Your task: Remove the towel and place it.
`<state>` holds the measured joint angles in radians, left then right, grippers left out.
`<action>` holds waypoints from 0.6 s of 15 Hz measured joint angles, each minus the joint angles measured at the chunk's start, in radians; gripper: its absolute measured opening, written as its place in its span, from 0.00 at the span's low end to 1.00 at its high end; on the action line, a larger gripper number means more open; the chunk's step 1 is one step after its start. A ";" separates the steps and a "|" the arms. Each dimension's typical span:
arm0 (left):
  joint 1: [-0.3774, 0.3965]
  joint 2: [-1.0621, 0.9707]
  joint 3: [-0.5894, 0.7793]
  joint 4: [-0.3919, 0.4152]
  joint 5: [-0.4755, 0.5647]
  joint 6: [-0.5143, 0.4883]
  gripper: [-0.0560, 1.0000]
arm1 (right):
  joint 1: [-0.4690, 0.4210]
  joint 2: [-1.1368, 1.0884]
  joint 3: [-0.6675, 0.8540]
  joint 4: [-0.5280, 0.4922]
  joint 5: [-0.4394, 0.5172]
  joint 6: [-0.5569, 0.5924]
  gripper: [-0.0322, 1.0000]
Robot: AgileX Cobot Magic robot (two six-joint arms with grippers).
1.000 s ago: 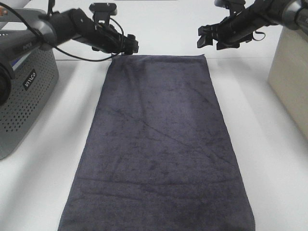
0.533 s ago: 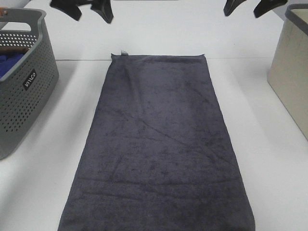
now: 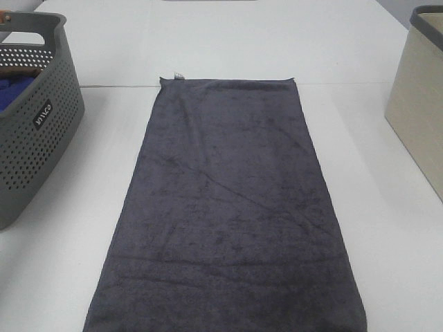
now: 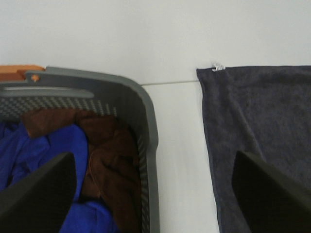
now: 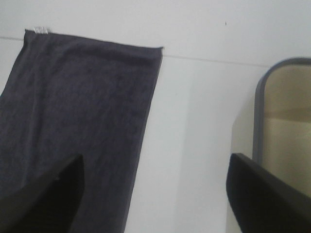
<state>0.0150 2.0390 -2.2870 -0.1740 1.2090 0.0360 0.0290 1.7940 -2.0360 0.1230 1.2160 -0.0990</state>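
The dark charcoal-grey towel (image 3: 235,207) lies spread flat on the white table, its long side running from the far edge toward the front. A small tag (image 3: 177,76) sits at its far left corner. Neither gripper shows in the exterior high view. In the left wrist view my left gripper (image 4: 155,194) is open and empty, high above the basket rim and the towel's tagged corner (image 4: 218,67). In the right wrist view my right gripper (image 5: 155,199) is open and empty, high above the towel's far right corner (image 5: 155,51).
A grey perforated basket (image 3: 41,138) stands at the left, holding a blue cloth (image 4: 48,150) and a brown cloth (image 4: 112,155). A beige bin with a grey rim (image 3: 415,104) stands at the right edge. The towel's front end runs past the bottom of the view.
Both arms were at the towel's far corners and have lifted up and out of the exterior high view. The towel stays flat and has not moved.
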 joint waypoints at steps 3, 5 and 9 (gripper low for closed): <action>0.005 -0.247 0.389 0.000 0.002 0.015 0.83 | 0.001 -0.298 0.311 0.019 0.001 0.000 0.78; 0.005 -0.463 0.636 0.000 -0.041 0.016 0.83 | 0.001 -0.500 0.486 0.023 0.001 0.000 0.78; 0.005 -0.884 0.997 0.053 -0.082 0.016 0.83 | 0.001 -0.899 0.826 0.013 0.002 0.047 0.78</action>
<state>0.0200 1.1550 -1.2900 -0.1210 1.1270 0.0520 0.0300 0.8950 -1.2100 0.1360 1.2180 -0.0520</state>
